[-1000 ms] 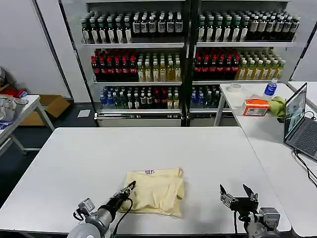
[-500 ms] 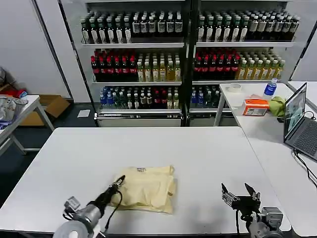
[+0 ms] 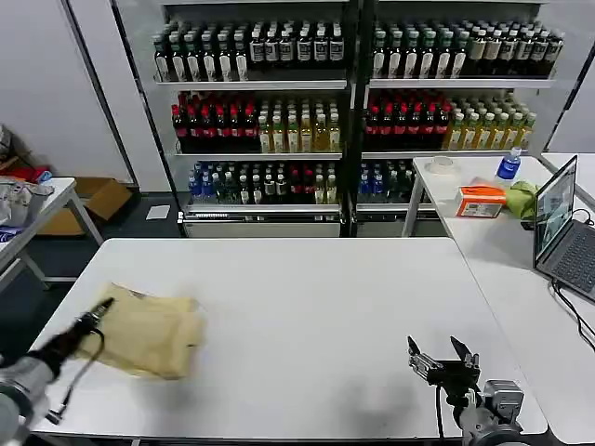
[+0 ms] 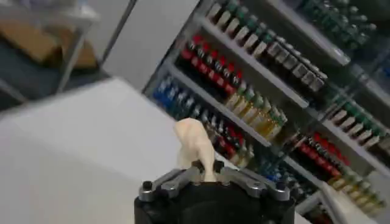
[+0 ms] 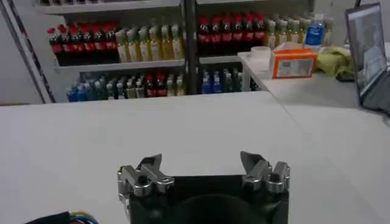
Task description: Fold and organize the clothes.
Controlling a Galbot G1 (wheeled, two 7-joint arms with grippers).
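The left gripper (image 3: 100,307) sits raised over the left edge of the white tabletop (image 3: 307,307), its slim dark fingers pressed together on a fold of the pale yellow, thin cotton T-shirt (image 3: 149,330). In the left wrist view the same gripper (image 4: 206,167) shows a cream tuft of the shirt (image 4: 194,141) standing up out of the closed jaws.

The shirt is folded into a rough, soft rectangle. It lies near the left edge of the tabletop, about midway between the far and near edges, with one corner held at the gripper and the rest spreading toward the middle of the table. The held corner is lifted off the surface.

The right gripper (image 3: 442,354) waits near the front right corner of the tabletop, well apart from the shirt. Its two metal fingers are spread wide with nothing between them, and the right wrist view shows the same gripper (image 5: 203,164) with bare white tabletop ahead of it.

Behind the table stand tall shelves of bottled drinks (image 3: 344,111). A second white table (image 3: 521,269) on the right carries an open dark laptop (image 3: 562,232), an orange box (image 3: 481,200) and a green cloth (image 3: 522,198).
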